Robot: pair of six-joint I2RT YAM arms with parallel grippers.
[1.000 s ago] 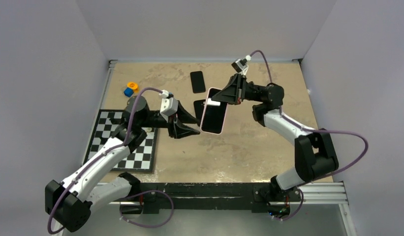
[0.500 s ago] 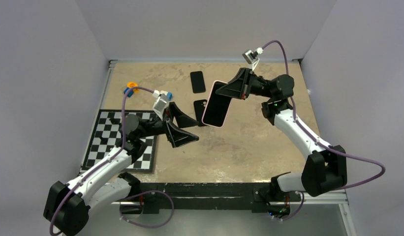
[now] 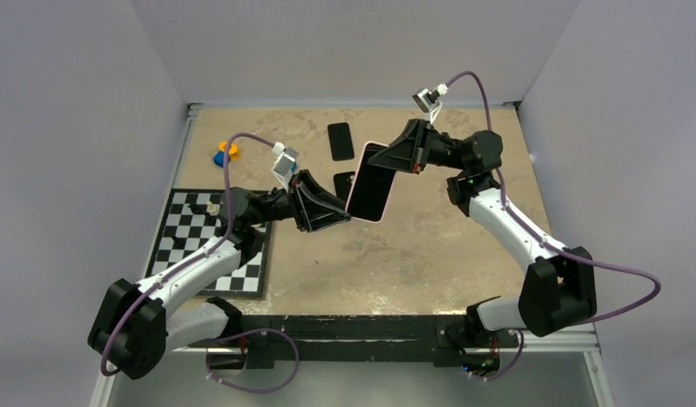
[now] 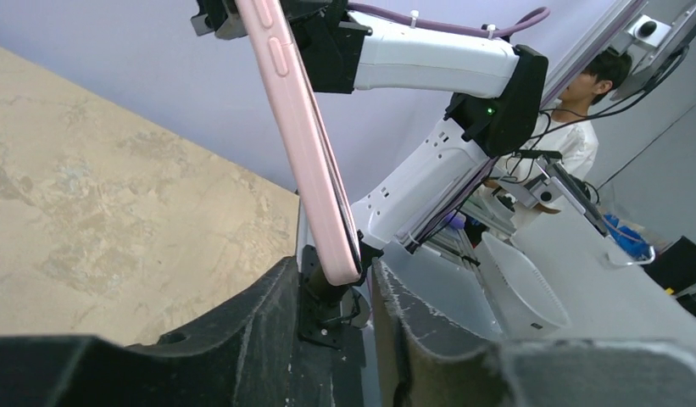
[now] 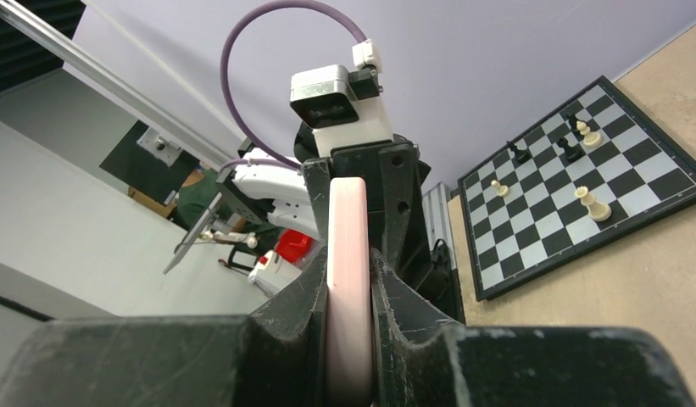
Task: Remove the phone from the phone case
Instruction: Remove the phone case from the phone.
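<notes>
Over tan table (image 3: pixel 429 254), right tool (image 5: pixel 350 297) grips pink phone case (image 4: pixel 302 144).

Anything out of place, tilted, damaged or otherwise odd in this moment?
Nothing damaged or spilled. The pink-cased phone hangs tilted in mid-air, clamped by the right tool, its lower end between the open fingers of the left tool. The chessboard with a few pieces looks unrelated.

White-and-black arms (image 3: pixel 187 267), purple cables (image 3: pixel 617 292), seemingly silver wrist cameras (image 5: pixel 325 86)

The chessboard (image 3: pixel 210 246) lies at the left edge of the surface (image 3: pixel 429 254), carrying chess pieces (image 5: pixel 595 203). Behind it, an orange disc (image 3: pixel 233 148) sits just beside a blue block (image 3: pixel 219 158).
</notes>
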